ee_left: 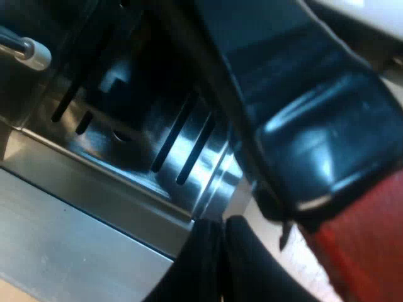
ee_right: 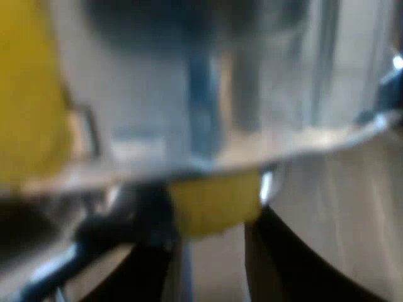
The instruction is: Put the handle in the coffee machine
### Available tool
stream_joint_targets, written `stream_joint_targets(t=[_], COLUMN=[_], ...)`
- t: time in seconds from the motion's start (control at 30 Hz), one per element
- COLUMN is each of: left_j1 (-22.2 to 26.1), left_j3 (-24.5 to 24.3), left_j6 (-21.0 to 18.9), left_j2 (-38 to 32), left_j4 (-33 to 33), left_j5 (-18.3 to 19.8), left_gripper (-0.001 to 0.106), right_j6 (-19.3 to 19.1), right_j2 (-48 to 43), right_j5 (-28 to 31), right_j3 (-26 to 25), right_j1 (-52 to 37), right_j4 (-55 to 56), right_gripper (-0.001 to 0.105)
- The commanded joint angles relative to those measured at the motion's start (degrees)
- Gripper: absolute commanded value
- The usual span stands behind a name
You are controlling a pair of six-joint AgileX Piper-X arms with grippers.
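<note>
Left jaws look closed beside the handle (ee_left: 315, 145), its red end cut off; right jaws unreadable.

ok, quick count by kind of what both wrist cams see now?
Espresso machine: 1
Handle with red end: 1
Metal rod with pale tip: 1
Clear vessel, too blurred to name: 1
Grippers: 2 (left gripper, right gripper)
Yellow blur: uncounted, cannot tell what
Total: 6

The handle (ee_left: 315, 145) is glossy black and ends in red. It lies slantwise, close over the machine (ee_left: 94, 214). The machine is brushed steel, and its tray (ee_left: 201, 163) has narrow dark slots. Whether the handle is locked in cannot be told.
</note>
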Motion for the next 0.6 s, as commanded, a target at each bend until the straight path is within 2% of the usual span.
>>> stream_joint_targets(t=[0.03,0.17,0.27,0.37,0.5,0.6], left_j1=[-1.03,-1.51,-1.28,-1.24,-1.24,-1.24], left_j3=[0.17,0.21,0.32,0.32,1.46,4.03], left_j6=[-0.72,-0.88,-3.42,-5.85,-7.59,-10.7], left_j2=[-0.44,-0.44,-0.44,-0.74,-2.53,-5.17], left_j4=[1.8,3.46,3.36,3.04,2.04,-1.61], left_j5=[2.35,2.94,2.77,2.78,2.88,2.03], left_gripper=[0.0,0.0,0.0,0.0,0.0,0.0], right_j6=[3.06,4.91,5.09,5.69,6.92,7.13], right_j2=[-3.92,-6.18,-7.9,-11.52,-14.62,-18.71], right_j5=[-1.89,-2.12,-2.29,-8.89,-9.92,-13.19], right_j3=[1.33,3.08,4.14,8.24,12.93,17.09], right_j1=[0.97,0.97,0.97,0.97,1.2,1.37], right_j4=[3.43,8.45,11.85,16.47,17.85,19.5], right_gripper=[0.03,0.03,0.03,0.03,0.03,0.03])
